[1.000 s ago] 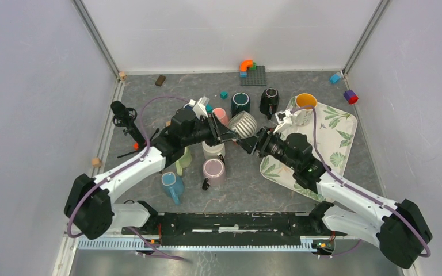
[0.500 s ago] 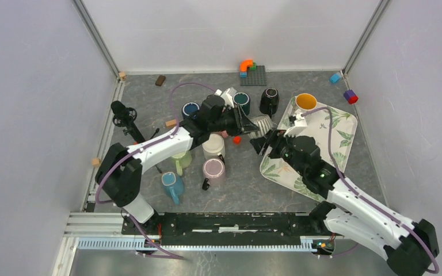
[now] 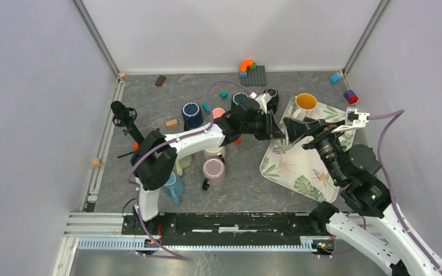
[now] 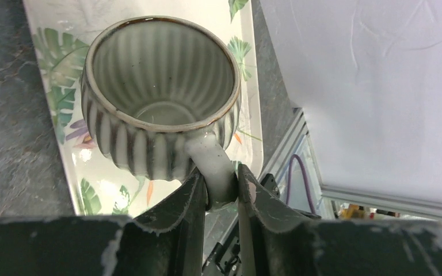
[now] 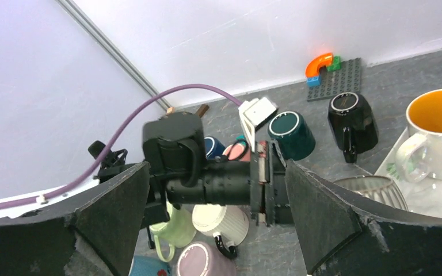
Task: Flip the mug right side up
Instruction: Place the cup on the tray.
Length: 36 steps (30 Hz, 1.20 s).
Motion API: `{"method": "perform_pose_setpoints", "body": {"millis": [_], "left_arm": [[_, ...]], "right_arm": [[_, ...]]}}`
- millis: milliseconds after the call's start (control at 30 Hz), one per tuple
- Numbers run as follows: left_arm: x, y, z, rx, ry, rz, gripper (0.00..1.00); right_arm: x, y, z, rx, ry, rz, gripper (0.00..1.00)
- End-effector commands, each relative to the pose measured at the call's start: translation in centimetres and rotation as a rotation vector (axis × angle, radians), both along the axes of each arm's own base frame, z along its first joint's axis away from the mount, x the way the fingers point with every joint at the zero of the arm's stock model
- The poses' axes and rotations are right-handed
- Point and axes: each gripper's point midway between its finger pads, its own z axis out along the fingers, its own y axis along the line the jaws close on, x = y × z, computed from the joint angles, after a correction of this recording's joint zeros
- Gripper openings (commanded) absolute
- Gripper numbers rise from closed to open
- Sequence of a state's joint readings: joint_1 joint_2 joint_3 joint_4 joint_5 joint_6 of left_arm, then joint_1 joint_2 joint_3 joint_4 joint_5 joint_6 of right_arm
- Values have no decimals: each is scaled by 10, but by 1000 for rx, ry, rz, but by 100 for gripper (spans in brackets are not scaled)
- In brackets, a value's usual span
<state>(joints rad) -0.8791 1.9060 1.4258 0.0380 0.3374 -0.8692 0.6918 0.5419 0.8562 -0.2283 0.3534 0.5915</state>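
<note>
Left gripper (image 4: 221, 190), pinching the mug (image 4: 161, 98) by its handle, had carried it rightward, mouth up, to the left edge of the tray (image 3: 299, 172), frame centre. Right gripper (image 5: 216, 190), spread wide, had withdrawn rightward.

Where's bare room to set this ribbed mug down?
The tray is bare in its near half, beside the ribbed mug; the orange-lined mug takes only the far corner. Table between tray and pink mug is free. Crowded: mugs under the left arm.

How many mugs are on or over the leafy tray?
2: the orange-lined white mug at the far corner of the tray, and the ribbed mug in the left gripper over its left side.
</note>
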Motion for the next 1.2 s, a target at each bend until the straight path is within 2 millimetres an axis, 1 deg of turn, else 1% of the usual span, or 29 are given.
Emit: {"method": "perform_pose_setpoints", "body": {"millis": [0, 100, 233, 333, 533, 667, 733, 833, 967, 1033, 1167], "left_arm": [[3, -37, 38, -72, -198, -62, 2], [-2, -47, 19, -20, -243, -75, 2], [-11, -53, -6, 65, -307, -86, 2], [-16, -50, -23, 125, -344, -82, 2], [-30, -37, -59, 220, -392, -82, 2], [-26, -31, -82, 278, -404, -71, 2], [-25, -31, -90, 292, -406, -76, 2], [-22, -34, -95, 301, -418, -86, 2], [-15, -42, -103, 325, -438, -105, 2], [-13, -49, -105, 321, -446, -127, 2], [0, -53, -113, 338, -435, -126, 2]], "right_arm": [[-4, -15, 16, -29, -29, -43, 93], [-6, -16, 18, -24, -36, -42, 93], [-6, -14, 16, -18, -38, -34, 94], [-7, -13, 14, -12, -42, -27, 94], [-6, -9, 8, -12, -44, -17, 95], [-2, -4, 5, -25, -38, -4, 96], [-1, 0, 4, -35, -34, 7, 96], [1, 3, 2, -44, -30, 17, 96], [2, 6, -2, -53, -22, 25, 97], [3, 6, -4, -57, -17, 21, 97], [4, 3, -7, -64, -10, 7, 98]]}}
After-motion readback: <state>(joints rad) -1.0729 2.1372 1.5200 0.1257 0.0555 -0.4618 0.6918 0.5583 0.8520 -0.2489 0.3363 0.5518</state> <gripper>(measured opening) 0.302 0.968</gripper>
